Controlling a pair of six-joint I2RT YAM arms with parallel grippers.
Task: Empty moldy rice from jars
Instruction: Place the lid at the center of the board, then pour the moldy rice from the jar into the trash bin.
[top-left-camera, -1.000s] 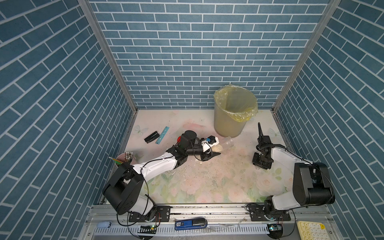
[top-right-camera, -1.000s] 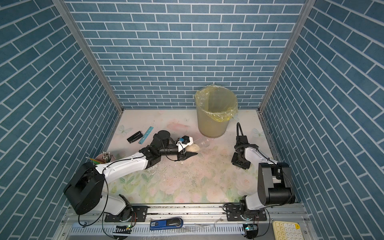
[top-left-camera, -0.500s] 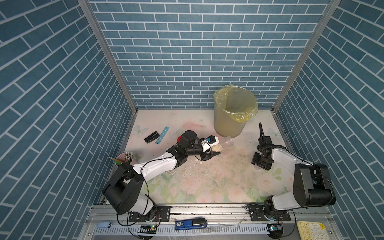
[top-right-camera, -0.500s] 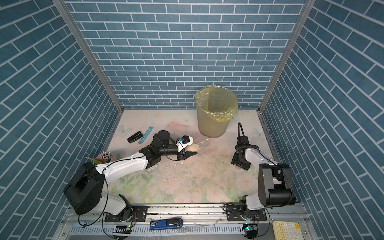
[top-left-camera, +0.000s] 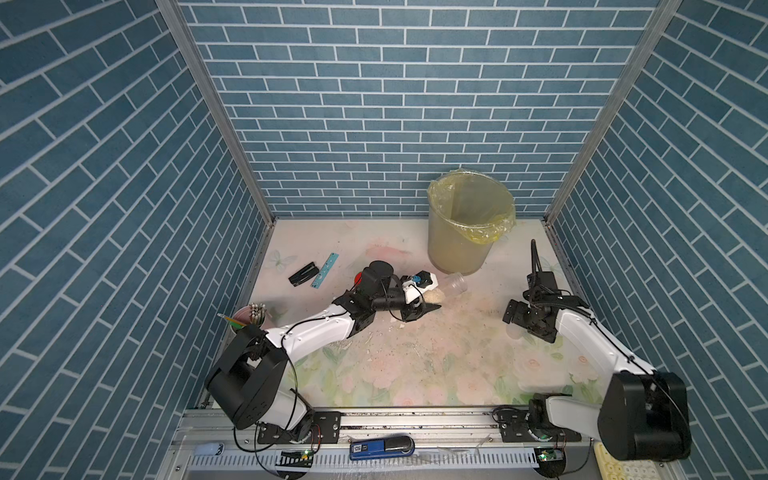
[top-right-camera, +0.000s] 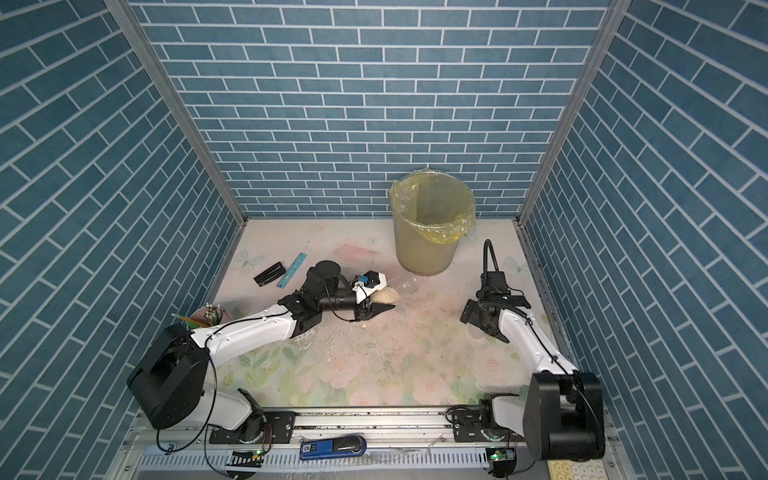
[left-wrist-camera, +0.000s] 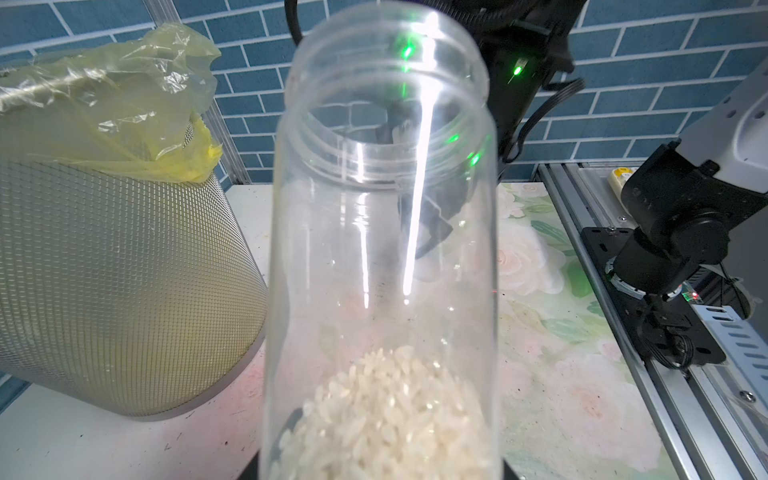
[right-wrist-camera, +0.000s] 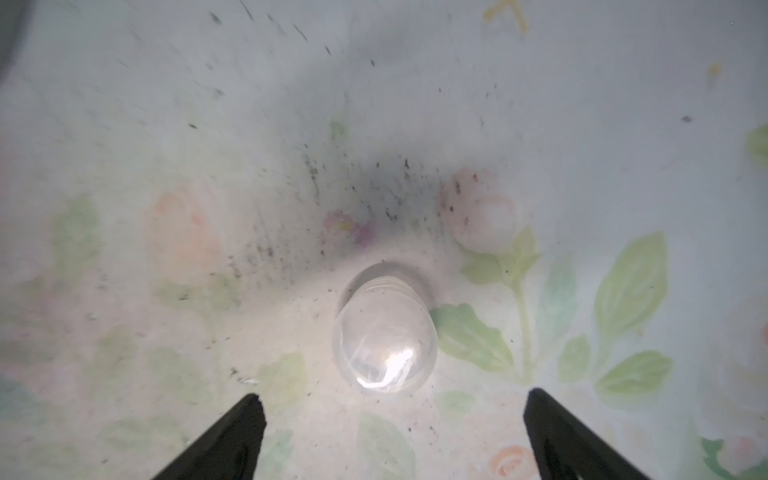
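Floral tabletop (top-left-camera: 415, 374), speckled with crumbs (top-left-camera: 370, 353): nearest, the right claw (right-wrist-camera: 395, 397) hangs empty, jaws spread wide, above a clear lid (right-wrist-camera: 384, 332). Farther on, the left claw (top-left-camera: 428, 301) clamps a jar (top-left-camera: 453, 286) with rice (top-left-camera: 435, 296) inside, its mouth toward the yellow-lined bin (top-left-camera: 461, 249).

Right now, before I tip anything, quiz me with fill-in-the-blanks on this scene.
The left gripper grips a jar of moldy rice with its lid ____.
The bin is lined with a ____ bag.
The right gripper stands ____ above a clear lid on the table.
Missing: off; yellow; open.
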